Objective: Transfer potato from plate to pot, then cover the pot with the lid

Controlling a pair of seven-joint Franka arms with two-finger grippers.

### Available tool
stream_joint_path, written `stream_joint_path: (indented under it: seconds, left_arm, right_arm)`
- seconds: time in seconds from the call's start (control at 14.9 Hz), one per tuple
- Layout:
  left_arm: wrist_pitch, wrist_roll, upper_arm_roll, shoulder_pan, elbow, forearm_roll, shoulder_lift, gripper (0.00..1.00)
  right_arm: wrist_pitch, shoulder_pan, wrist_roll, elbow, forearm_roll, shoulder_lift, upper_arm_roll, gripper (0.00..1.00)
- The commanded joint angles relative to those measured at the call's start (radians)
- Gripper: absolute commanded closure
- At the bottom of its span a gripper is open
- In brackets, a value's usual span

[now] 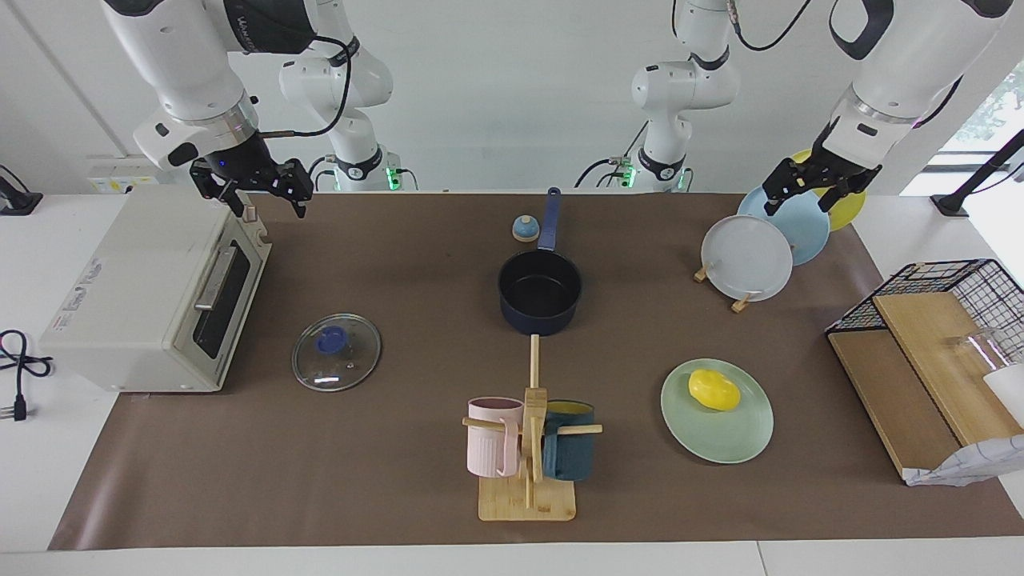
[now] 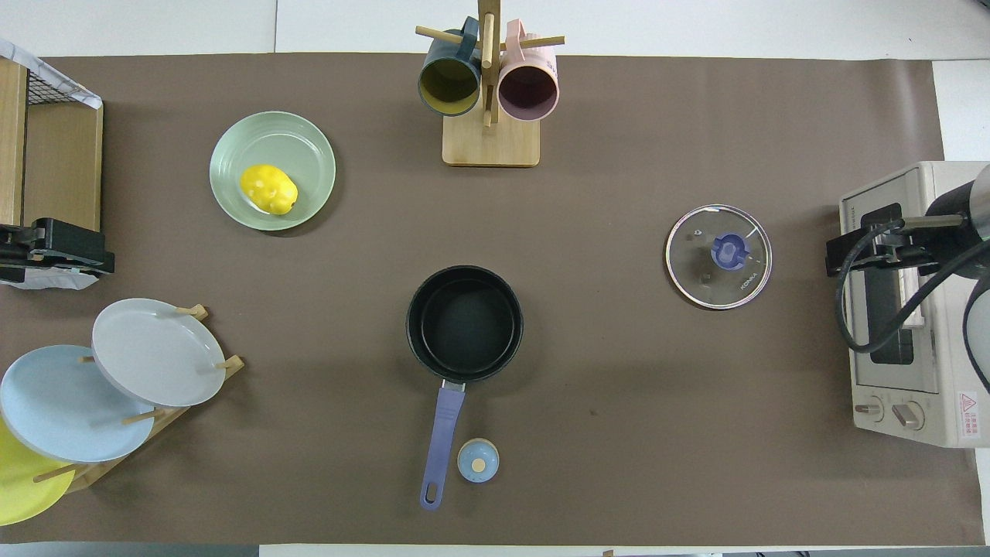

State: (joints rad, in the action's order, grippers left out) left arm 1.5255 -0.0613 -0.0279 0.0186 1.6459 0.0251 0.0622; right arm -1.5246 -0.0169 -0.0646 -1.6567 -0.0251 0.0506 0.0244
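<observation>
The yellow potato (image 1: pixel 714 389) (image 2: pixel 268 189) lies on the mint-green plate (image 1: pixel 724 444) (image 2: pixel 305 147), toward the left arm's end of the table and farther from the robots than the pot. The navy pot (image 1: pixel 540 290) (image 2: pixel 464 323) stands mid-table with nothing in it, its handle pointing toward the robots. The glass lid (image 1: pixel 336 352) (image 2: pixel 718 256) with its blue knob lies flat toward the right arm's end. My left gripper (image 1: pixel 802 204) (image 2: pixel 46 249) hangs open over the plate rack. My right gripper (image 1: pixel 268 206) (image 2: pixel 866 249) hangs open over the toaster oven. Neither holds anything.
A toaster oven (image 1: pixel 152 296) (image 2: pixel 905 309) sits beside the lid. A plate rack (image 1: pixel 748 256) (image 2: pixel 155 352) holds grey, light blue and yellow plates. A mug tree (image 1: pixel 528 448) (image 2: pixel 487 85) stands farther out than the pot. A small bell (image 1: pixel 525 229) (image 2: pixel 478 459) rests by the pot handle. A wire-and-wood shelf (image 1: pixel 936 352) stands at the left arm's end.
</observation>
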Motion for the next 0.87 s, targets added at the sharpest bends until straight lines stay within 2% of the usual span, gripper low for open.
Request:
stream_joint_path:
  seconds: [0.0,0.54,0.8]
  left_arm:
    - [-0.016,0.014,-0.006,-0.011,-0.014,0.015,-0.001,0.00]
    - [-0.001,0.020,-0.007,-0.009,-0.011,0.016,-0.001,0.00]
    - [0.033,0.002,-0.006,-0.020,0.014,0.055,0.008,0.00]
  right_arm:
    - [-0.011,0.011,0.008,-0.017,0.007,0.012,0.006,0.00]
    - [-0.009,0.017,0.008,-0.017,0.007,0.012,0.006,0.00]
    - [-0.009,0.017,0.008,-0.017,0.007,0.012,0.006,0.00]
